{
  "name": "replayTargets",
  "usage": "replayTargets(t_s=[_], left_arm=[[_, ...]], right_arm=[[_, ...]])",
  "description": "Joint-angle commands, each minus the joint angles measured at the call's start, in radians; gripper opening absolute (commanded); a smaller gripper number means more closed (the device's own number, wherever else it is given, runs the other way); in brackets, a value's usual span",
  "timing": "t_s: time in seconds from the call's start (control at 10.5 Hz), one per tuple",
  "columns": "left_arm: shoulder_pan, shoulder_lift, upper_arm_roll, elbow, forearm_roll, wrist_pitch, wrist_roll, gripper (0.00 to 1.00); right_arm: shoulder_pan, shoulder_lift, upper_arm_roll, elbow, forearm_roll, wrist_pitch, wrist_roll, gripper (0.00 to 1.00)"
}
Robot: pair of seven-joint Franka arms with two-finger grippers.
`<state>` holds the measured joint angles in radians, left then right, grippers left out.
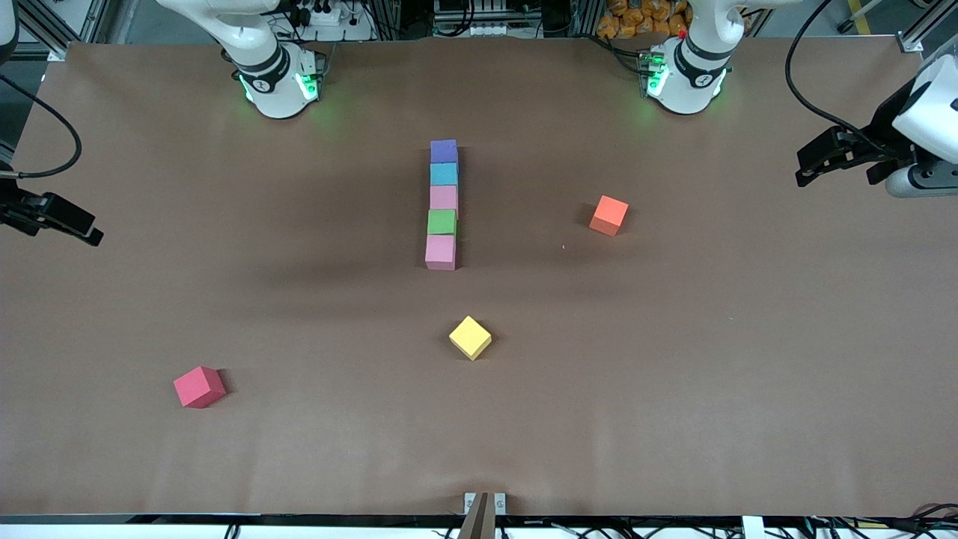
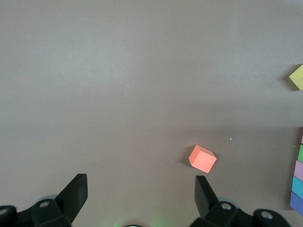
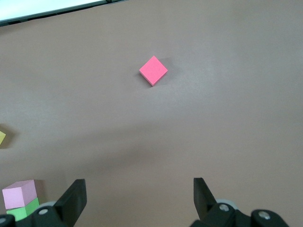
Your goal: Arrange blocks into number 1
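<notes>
With five blocks [image 1: 442, 203] lined up mid-table, we wait, left gripper [image 2: 141, 193] and right gripper [image 3: 138, 196] both released, orange block [image 1: 608, 215] likely next.

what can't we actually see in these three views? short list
- Column of blocks: left wrist view cuts it at the picture edge; right wrist view shows only the end pink block and green block.
- Yellow block: clipped by the edge in both wrist views.
- Left gripper and right gripper: arms run off the front view's sides.
</notes>
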<state>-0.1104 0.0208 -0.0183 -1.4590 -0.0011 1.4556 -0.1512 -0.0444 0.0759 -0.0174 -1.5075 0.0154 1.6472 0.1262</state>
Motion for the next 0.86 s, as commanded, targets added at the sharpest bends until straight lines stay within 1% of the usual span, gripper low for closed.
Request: replayTargets(t_s=[0.0,0.19,0.76], left_arm=[[0.008,0.007,0.0,0.028,-0.022,-0.018,0.025,1.0],[0.009,0.007,0.004,0.028,-0.019,0.012,0.063,1.0],[0.009,0.004,0.008,0.028,-0.013,0.012,0.07,1.0]], right_arm=[[-0.025,-0.007,0.02,0.007,0.012,-0.015,0.012,1.0],[-0.025,-0.005,0.02,0.007,0.012,-0.015,0.012,1.0],[-0.025,-0.005,0.02,0.007,0.012,-0.015,0.012,1.0]])
